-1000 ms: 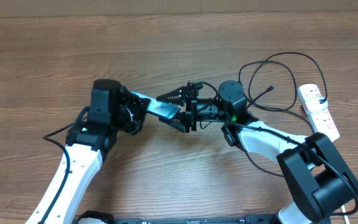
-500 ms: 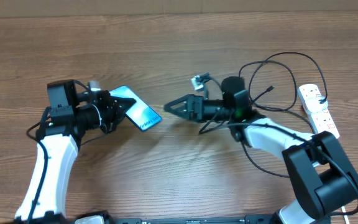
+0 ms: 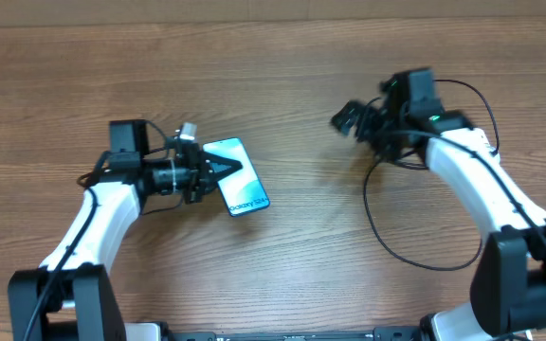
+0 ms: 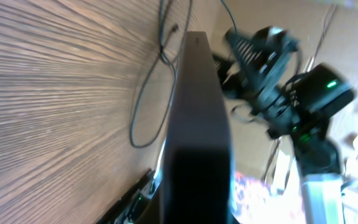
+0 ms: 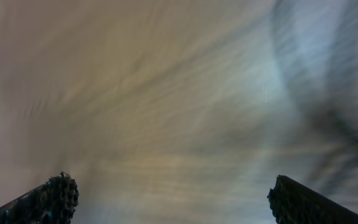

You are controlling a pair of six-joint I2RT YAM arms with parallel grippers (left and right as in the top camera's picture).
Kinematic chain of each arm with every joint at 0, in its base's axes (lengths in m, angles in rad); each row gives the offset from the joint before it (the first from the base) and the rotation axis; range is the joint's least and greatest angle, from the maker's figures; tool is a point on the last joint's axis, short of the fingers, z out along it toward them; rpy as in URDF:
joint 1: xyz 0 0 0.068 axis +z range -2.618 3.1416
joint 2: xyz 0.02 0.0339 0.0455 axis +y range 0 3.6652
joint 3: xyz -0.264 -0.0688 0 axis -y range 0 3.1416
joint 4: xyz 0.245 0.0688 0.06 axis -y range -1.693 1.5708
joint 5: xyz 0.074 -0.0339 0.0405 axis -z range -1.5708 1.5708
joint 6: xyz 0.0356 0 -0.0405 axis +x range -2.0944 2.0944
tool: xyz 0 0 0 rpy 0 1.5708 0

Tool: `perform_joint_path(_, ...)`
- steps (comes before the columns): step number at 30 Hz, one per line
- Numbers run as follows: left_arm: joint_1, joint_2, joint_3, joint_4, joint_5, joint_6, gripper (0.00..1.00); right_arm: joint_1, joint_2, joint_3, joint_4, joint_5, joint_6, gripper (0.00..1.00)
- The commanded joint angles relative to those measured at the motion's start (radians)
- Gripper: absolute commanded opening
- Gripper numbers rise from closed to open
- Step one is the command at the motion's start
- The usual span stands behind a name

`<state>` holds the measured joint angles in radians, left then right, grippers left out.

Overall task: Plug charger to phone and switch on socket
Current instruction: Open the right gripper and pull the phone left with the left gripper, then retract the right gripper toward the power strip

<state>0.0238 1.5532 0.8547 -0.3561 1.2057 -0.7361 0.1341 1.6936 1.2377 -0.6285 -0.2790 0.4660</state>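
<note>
I see a brown wood-grain worktop (image 3: 282,275) under even light; beyond the right end effector (image 3: 347,117), a tan cardboard strip (image 3: 254,8) lines its far edge.

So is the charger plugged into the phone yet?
No, the phone in the left gripper has no cable in it; the charger lies well apart.

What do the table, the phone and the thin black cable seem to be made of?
Table: wood or wood-look laminate, matte; brown grain lines run across it.
Phone: probably a glass front, smooth and glossy, with a dark frame; plastic or metal, I cannot tell.
Thin black cable: likely a rubber or plastic sheath; it bends in loose loops.
</note>
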Motion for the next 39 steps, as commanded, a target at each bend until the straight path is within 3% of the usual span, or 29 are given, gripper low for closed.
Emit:
perform_joint_path(1, -0.037, 0.021, 0.000, 0.047, 0.101, -0.030, 0.04, -0.063, -0.017, 0.021, -0.033, 0.222, -0.029, 0.95)
perform_joint_path(5, -0.058, 0.040, 0.000, 0.114, 0.099, -0.045, 0.04, -0.122, 0.032, 0.021, -0.059, 0.315, -0.030, 0.76)
perform_joint_path(8, -0.058, 0.043, 0.000, 0.132, 0.086, -0.064, 0.04, -0.145, 0.080, 0.021, -0.055, 0.346, -0.029, 0.67)
perform_joint_path(19, -0.058, 0.043, 0.000, 0.132, 0.085, -0.082, 0.04, -0.158, 0.235, 0.021, 0.035, 0.353, -0.005, 0.49)
perform_joint_path(28, -0.058, 0.043, 0.000, 0.133, 0.084, -0.083, 0.04, -0.156, 0.347, 0.020, 0.057, 0.352, 0.035, 0.45)
perform_joint_path(30, -0.058, 0.043, 0.000, 0.133, 0.076, -0.084, 0.04, -0.156, 0.365, 0.020, 0.059, 0.338, 0.036, 0.35)
perform_joint_path(34, -0.057, 0.043, 0.000, 0.133, 0.063, -0.084, 0.04, -0.156, 0.386, 0.020, 0.054, 0.303, 0.034, 0.05)
perform_joint_path(39, -0.057, 0.043, 0.000, 0.147, 0.077, -0.084, 0.04, -0.157, 0.365, 0.029, 0.019, 0.300, 0.010, 0.04)
